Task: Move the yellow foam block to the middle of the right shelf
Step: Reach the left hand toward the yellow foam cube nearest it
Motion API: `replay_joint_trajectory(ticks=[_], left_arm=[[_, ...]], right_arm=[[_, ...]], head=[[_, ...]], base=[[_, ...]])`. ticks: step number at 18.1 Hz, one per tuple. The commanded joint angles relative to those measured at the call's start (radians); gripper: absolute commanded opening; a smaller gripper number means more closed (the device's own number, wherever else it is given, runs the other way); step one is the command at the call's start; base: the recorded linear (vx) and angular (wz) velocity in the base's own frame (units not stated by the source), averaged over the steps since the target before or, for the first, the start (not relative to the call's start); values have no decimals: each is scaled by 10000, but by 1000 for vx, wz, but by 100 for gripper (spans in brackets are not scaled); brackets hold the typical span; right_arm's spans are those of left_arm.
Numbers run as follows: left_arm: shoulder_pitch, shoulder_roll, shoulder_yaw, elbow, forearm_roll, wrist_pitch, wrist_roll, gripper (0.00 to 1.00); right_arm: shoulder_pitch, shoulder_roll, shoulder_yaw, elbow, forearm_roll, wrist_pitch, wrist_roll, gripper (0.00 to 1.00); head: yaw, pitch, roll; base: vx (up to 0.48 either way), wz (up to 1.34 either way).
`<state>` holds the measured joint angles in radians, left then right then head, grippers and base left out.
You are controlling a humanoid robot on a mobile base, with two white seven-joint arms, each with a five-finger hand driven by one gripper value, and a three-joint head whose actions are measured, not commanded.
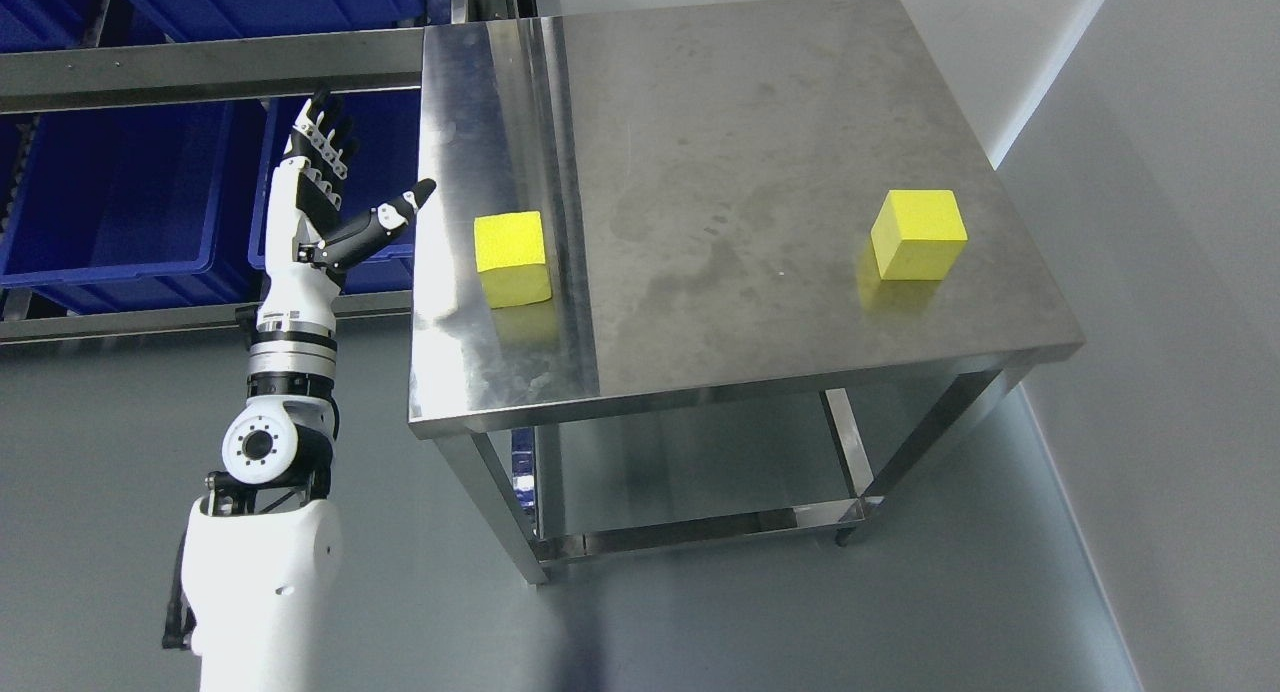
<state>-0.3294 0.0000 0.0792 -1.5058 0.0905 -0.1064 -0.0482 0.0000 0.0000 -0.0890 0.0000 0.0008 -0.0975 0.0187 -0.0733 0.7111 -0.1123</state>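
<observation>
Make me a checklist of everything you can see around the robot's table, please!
Surface: steel table, smudged, with lower crossbars.
Job's things: two yellow foam blocks, left block near the left edge, right block near the right edge, far apart.
Clutter: nothing seen.
Hands: left hand raised left of the table, fingers spread, holding nothing, not touching the left block; right hand not in view.
Cables: nothing seen.
Surroundings: blue bins on a metal rack at left, grey floor, white wall at right.
</observation>
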Motion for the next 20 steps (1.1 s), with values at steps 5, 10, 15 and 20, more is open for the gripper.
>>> replay_joint_trajectory(ticks=[5, 10, 15, 20], left_arm=[[-50, 963, 341, -265, 0, -974, -1570, 100], [25, 3323, 1109, -650, 15, -1816, -3546, 100], [1190, 3667, 1080, -635, 30, -3430, -6862, 100], [1254, 3498, 236, -69, -92, -3262, -6927, 96]], right_arm=[[-31, -175, 0, -175, -8, 8, -3, 100], [-16, -175, 0, -175, -8, 8, -3, 100], [-31, -175, 0, -175, -8, 8, -3, 100], [-16, -175, 0, -175, -8, 8, -3, 100]], head=[[0, 0, 0], [0, 0, 0], [0, 0, 0], [0, 0, 0]], base=[[9, 7], [2, 1], [0, 0], [0, 0]])
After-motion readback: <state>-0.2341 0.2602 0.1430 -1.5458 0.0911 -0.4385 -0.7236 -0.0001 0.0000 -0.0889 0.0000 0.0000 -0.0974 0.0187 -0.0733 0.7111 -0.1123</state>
